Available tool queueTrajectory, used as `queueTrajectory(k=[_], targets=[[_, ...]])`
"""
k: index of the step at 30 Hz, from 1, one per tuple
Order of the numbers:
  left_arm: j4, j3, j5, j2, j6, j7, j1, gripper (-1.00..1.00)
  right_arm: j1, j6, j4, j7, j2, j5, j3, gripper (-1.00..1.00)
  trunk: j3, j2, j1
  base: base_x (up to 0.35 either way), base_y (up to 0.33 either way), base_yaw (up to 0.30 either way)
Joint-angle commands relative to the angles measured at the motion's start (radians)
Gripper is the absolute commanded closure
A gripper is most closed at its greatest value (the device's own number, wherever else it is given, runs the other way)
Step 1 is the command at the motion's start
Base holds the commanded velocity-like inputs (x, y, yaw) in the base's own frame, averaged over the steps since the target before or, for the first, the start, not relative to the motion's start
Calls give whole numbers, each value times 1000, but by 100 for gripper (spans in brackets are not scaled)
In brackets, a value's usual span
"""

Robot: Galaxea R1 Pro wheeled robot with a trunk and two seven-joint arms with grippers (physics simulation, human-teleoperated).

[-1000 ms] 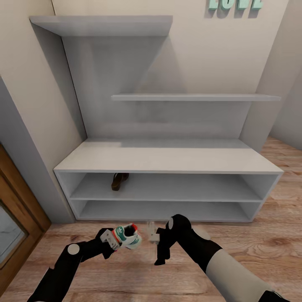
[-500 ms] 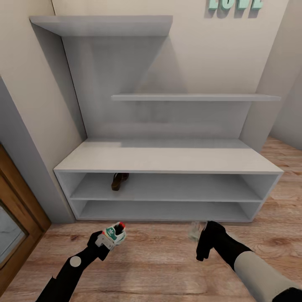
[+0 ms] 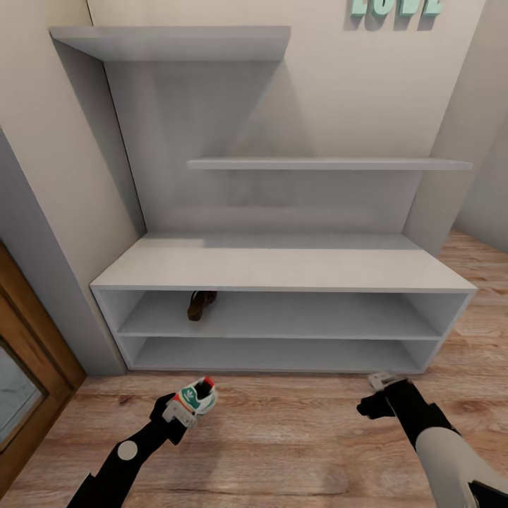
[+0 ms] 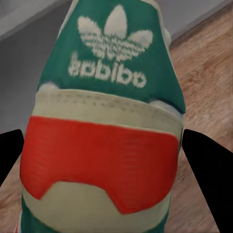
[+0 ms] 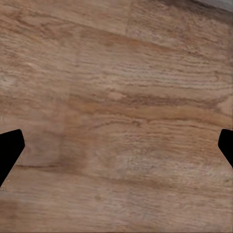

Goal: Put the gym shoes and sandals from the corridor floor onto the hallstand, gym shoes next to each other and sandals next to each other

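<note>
— While the left gripper (image 3: 185, 409) is pinching one gym shoe (image 3: 197, 401) off the corridor floor (image 3: 282, 451), what is sitting in the hallstand (image 3: 282, 271)?
— One sandal (image 3: 200, 305) is lying on its upper open shelf, ahead of that gripper. The right gripper (image 3: 372, 395) is hanging spread, holding nothing. Three shoes, I judge, are waiting.

This is the entrance hallway of a home. A pale grey shoe rack (image 3: 282, 271) with two low open shelves and stepped wall shelves stands against a cream wall, and a brown sandal (image 3: 201, 305) sits on its upper low shelf. Wood-plank flooring (image 3: 282, 437) runs in front of it. Teal decorative letters (image 3: 395, 7) hang on the wall, and a wooden door frame (image 3: 32, 331) stands at the left.
</note>
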Motion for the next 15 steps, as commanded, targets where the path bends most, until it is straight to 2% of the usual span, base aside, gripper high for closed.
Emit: queueTrajectory(k=[1,3,6,10,15], targets=[[1,0,10,-2,-1,0,0,100,0,-15,10,-9,4,0,-26,-100,0,0,0,0,0,0],[2,1,34,-6,-3,0,0,100,0,-52,34,-23,10,0,-63,-100,0,0,0,0,0,0],[6,1,74,-9,-5,-1,0,100,1,-138,92,-34,15,-1,-96,-100,0,0,0,0,0,0],[21,1,121,-11,-6,-1,0,100,1,-275,169,-43,16,0,-116,-100,0,0,0,0,0,0],[32,1,170,-12,-6,-1,0,100,1,-356,208,-48,17,0,-126,-100,0,0,0,0,0,0]])
